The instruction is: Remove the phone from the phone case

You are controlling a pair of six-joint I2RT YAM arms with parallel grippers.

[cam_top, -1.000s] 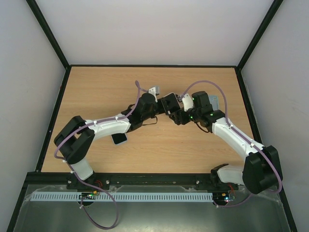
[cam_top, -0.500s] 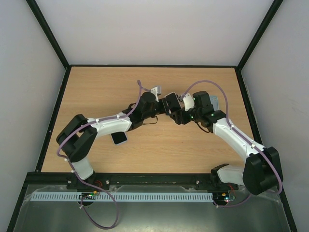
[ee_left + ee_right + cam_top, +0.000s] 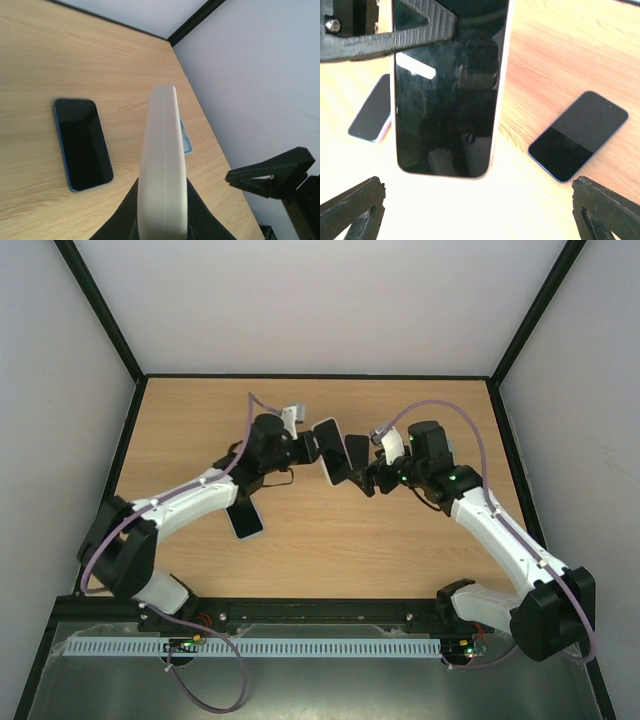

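Right wrist camera is giving me the clearest look: the phone [image 3: 447, 90] is hanging in the air above the desk, screen facing this lens, its rounded end pointing down toward my right gripper [image 3: 477, 190]. A pale cream shell is running around its edge, which I am reading as the phone case [image 3: 162, 165]. On the left wrist camera I am seeing it edge-on, thick and cream, with a fine seam down its middle, so the phone is sitting inside it. The left gripper [image 3: 312, 447] is clamping the cased phone across its two faces, with one ribbed dark finger [image 3: 395, 35] lying across the upper part of the screen. The right gripper is standing wide open, its two fingers showing at the bottom corners of its own view. Neither is touching the phone, whose end is stopping just short of the gap between them. From the top external camera I am seeing the two arms meeting over the middle of the desk [image 3: 200, 420], with the phone held tilted between them. Two more handsets are lying flat on the wood: a dark phone with a blue edge [image 3: 82, 144] and a white-rimmed phone [image 3: 245, 521] beside the left arm's forearm. A bluish sliver [image 3: 186, 140] is peeking out behind the held phone on the left wrist camera; I cannot tell what it is.
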